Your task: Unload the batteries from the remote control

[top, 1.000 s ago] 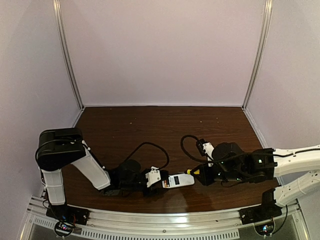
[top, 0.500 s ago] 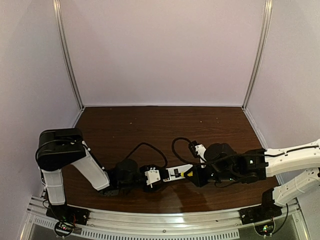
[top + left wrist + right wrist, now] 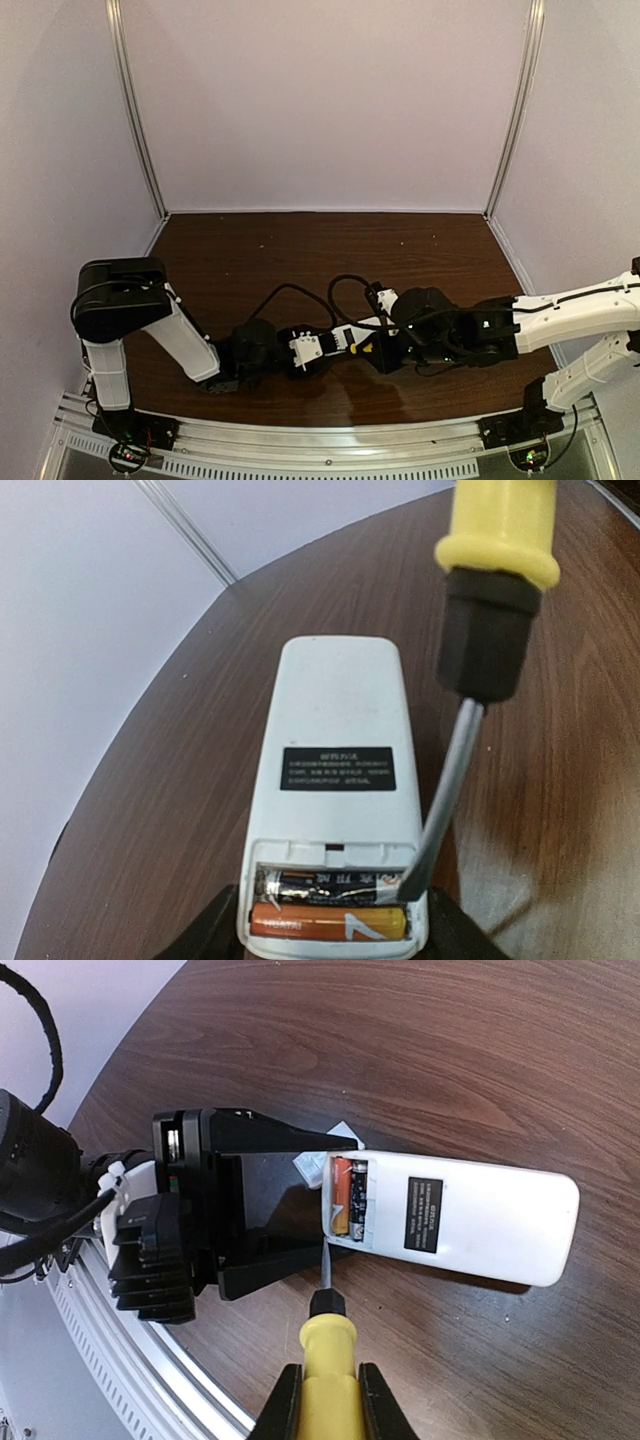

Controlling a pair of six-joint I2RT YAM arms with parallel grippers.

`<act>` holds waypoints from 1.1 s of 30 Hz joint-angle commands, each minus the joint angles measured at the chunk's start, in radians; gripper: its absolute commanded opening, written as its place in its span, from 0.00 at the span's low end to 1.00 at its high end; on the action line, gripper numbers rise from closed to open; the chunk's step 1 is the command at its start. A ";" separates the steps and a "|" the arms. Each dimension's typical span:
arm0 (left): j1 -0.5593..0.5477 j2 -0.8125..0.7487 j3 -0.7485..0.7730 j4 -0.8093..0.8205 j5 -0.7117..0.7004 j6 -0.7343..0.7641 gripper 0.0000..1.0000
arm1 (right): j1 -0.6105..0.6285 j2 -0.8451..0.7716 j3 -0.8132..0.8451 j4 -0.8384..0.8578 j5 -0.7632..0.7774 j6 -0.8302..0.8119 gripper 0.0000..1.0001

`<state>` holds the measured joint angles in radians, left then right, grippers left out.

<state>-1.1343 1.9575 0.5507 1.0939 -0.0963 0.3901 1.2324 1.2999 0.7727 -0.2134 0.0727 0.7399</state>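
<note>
Batteries (image 3: 325, 920) lie both inside the open compartment at one end of the remote (image 3: 335, 780), side by side, the orange one nearest the end and the dark one (image 3: 320, 883) just beside it. Left gripper (image 3: 318, 1195) has its jaws about half apart and closed on that same end of the remote, one black finger on each long edge, so the batteries sit right between the jaws. Right gripper (image 3: 328, 1400) is closed tight on the yellow handle of the screwdriver (image 3: 326, 1345). The remote is held just above the table (image 3: 300, 240), back side up. The left wrist view shows the metal tip touching one end of the dark battery, at the side wall of the compartment. The right wrist view shows both left fingers on the remote, but there the tip itself is hard to see. In the top view the two grippers meet at the remote near the front edge of the table, and the batteries cannot be seen.
</note>
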 commanded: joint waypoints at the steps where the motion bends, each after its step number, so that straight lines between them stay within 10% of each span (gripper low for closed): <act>1: -0.005 -0.006 0.031 0.016 -0.045 -0.037 0.00 | 0.011 0.013 0.038 -0.011 0.059 0.028 0.00; 33: -0.005 0.003 0.095 -0.086 0.001 -0.132 0.00 | 0.024 0.124 0.113 -0.061 0.229 0.041 0.00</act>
<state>-1.1351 1.9575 0.6178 0.9852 -0.1093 0.2771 1.2507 1.4044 0.8532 -0.2455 0.2546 0.7887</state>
